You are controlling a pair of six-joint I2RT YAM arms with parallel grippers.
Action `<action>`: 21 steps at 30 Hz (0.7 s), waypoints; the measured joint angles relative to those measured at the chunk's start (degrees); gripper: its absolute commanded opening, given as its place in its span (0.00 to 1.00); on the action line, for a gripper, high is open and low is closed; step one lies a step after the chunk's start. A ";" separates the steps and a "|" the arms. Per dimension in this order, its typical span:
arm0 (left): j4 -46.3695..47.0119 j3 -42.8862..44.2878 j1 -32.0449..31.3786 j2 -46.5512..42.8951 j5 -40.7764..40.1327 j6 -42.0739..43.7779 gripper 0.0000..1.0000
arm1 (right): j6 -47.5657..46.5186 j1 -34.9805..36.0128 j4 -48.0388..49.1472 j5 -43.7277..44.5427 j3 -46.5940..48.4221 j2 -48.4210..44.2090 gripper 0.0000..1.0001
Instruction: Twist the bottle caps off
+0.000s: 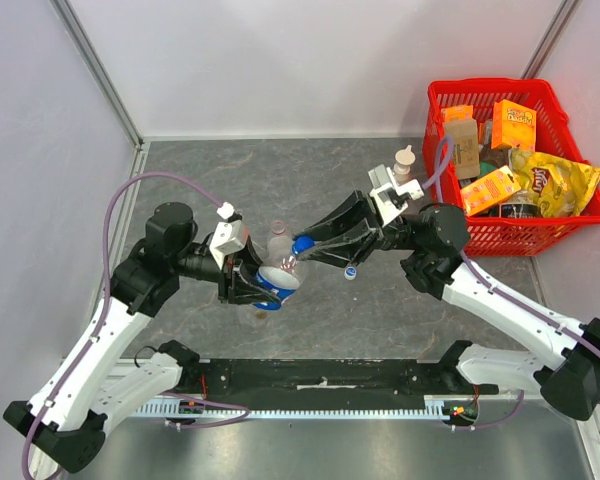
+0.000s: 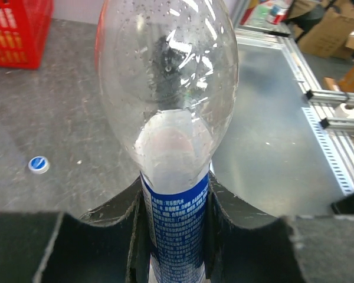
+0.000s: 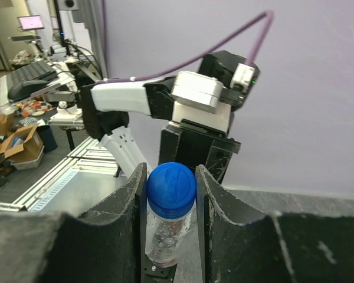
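My left gripper is shut on the blue-labelled clear bottle and holds it tilted above the table. In the left wrist view the fingers clamp the label. My right gripper is shut on this bottle's blue cap. In the right wrist view the cap sits between both fingers. A loose white-rimmed blue cap lies on the table and also shows in the left wrist view. An unlabelled clear bottle stands just behind.
A red basket full of snack packs stands at the back right. A beige bottle with a nozzle top stands left of it. Something reddish lies under the left gripper. Grey walls close the left and back.
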 measured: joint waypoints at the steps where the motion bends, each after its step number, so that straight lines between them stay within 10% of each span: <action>1: 0.28 0.00 -0.04 0.33 1.84 -0.24 0.23 | 0.17 0.00 0.90 -0.83 -0.28 -0.26 0.00; 21: 6.56 -0.02 -0.22 3.13 15.45 -6.49 0.24 | 8.39 0.00 17.09 -9.90 -0.66 1.66 0.00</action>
